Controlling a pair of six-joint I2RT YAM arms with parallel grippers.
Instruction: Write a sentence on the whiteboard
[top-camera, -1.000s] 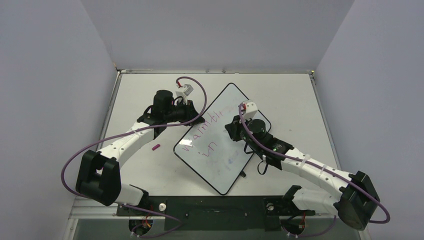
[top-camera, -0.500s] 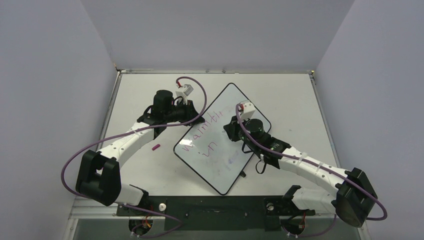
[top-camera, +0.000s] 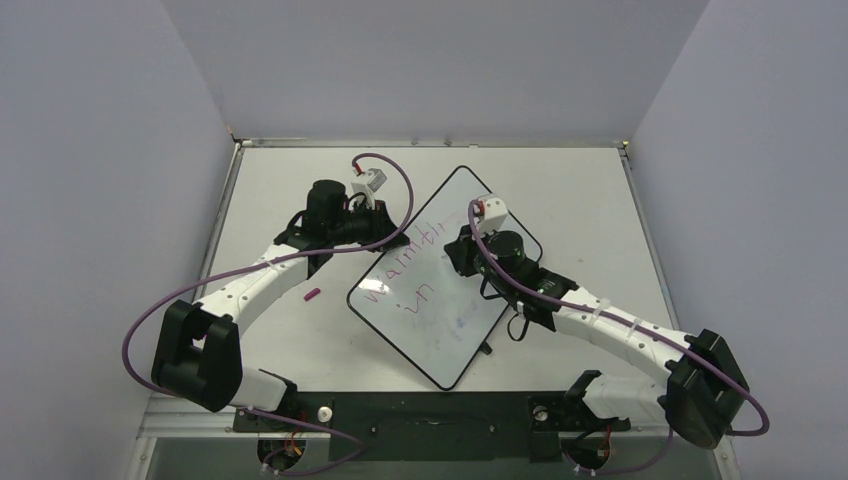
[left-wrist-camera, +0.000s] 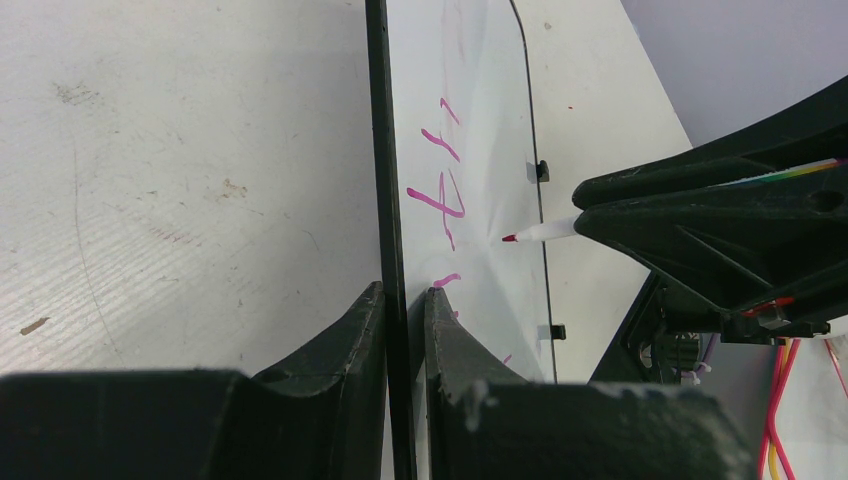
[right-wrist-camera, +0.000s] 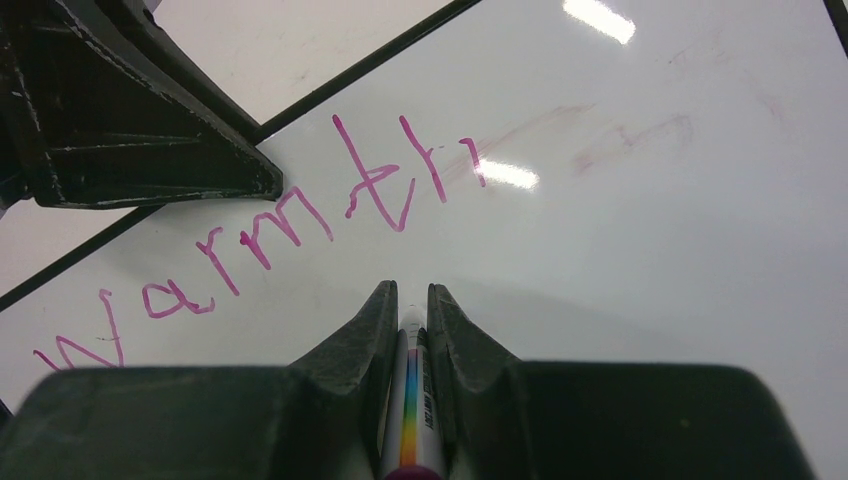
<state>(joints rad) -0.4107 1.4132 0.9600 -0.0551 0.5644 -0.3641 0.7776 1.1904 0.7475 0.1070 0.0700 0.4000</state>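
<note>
Your left end effector is clenched on the whiteboard at its 10 o'clock rim, and the board lies slantwise mid-worktop. Your right end effector grasps the marker, its tip just beneath the "th" of the sentence. I cannot tell whether the tip touches the board. "Warmth in" reads clean. For the next word, hold the clamp firm, press lightly, continue the line after "in" toward 1 to 2 o'clock and space the letters evenly.
</note>
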